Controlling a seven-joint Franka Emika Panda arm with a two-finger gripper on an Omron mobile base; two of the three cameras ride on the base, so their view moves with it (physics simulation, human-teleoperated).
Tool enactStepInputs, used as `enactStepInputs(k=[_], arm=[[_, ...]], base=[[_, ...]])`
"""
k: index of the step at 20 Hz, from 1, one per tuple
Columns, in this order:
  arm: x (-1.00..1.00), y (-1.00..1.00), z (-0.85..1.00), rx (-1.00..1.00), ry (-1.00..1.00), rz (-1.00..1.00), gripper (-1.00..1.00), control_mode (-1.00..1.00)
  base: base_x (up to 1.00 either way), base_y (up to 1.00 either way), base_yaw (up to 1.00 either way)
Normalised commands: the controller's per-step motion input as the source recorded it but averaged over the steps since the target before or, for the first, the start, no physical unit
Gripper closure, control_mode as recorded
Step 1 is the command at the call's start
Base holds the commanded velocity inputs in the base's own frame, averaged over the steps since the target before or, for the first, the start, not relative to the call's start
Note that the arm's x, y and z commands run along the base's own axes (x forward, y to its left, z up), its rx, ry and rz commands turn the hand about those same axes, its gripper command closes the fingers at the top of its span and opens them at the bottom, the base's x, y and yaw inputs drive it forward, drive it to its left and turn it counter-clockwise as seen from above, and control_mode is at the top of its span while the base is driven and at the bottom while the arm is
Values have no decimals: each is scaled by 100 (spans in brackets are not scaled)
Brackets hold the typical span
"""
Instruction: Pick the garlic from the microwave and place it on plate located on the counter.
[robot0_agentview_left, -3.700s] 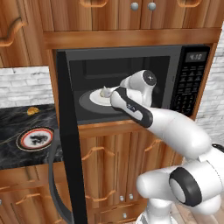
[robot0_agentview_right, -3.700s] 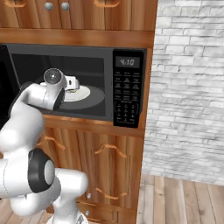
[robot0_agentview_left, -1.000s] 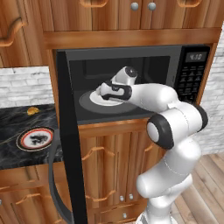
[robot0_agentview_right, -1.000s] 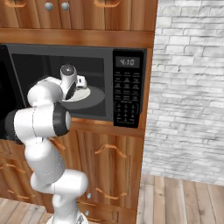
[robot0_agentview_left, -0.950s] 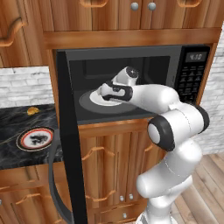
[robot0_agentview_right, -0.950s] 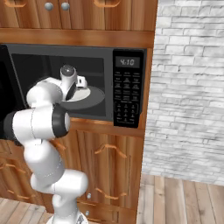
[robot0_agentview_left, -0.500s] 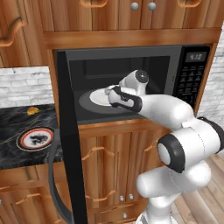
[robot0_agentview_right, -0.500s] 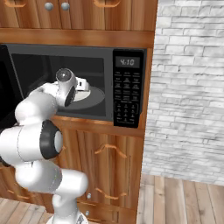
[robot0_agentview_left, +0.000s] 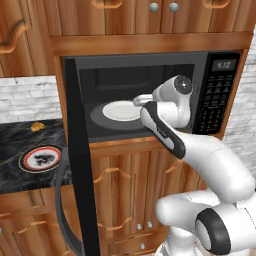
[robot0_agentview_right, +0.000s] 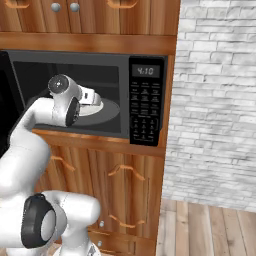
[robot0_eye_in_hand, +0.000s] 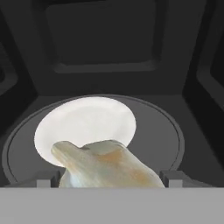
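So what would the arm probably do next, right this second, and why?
Probably draw the hand straight back out through the microwave opening. The hand view shows the garlic sitting between the fingertips of the gripper, above the white plate, so it appears gripped. The patterned plate waits on the counter to the left, past the open door, so the hand must clear the oven first.

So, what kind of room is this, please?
Most likely a home kitchen, computer-rendered: a built-in microwave set among wooden cabinets, a black marble counter with a plate on it, and a white brick wall.
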Motion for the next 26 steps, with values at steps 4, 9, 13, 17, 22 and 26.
enactStepInputs(k=[4, 9, 13, 17, 22, 26], arm=[[-100, -14, 3, 0, -4, 0, 100, -100], [-100, -17, 14, 0, -2, 0, 100, -100], [-100, -4, 38, 0, 0, 0, 100, -100], [-100, -7, 43, 0, 0, -2, 100, -100], [-94, -18, 43, 0, 7, -4, 100, -100], [-76, -14, 13, 0, 9, -5, 100, -100]], base=[[0, 0, 0], [0, 0, 0], [0, 0, 0], [0, 0, 0], [0, 0, 0], [0, 0, 0]])
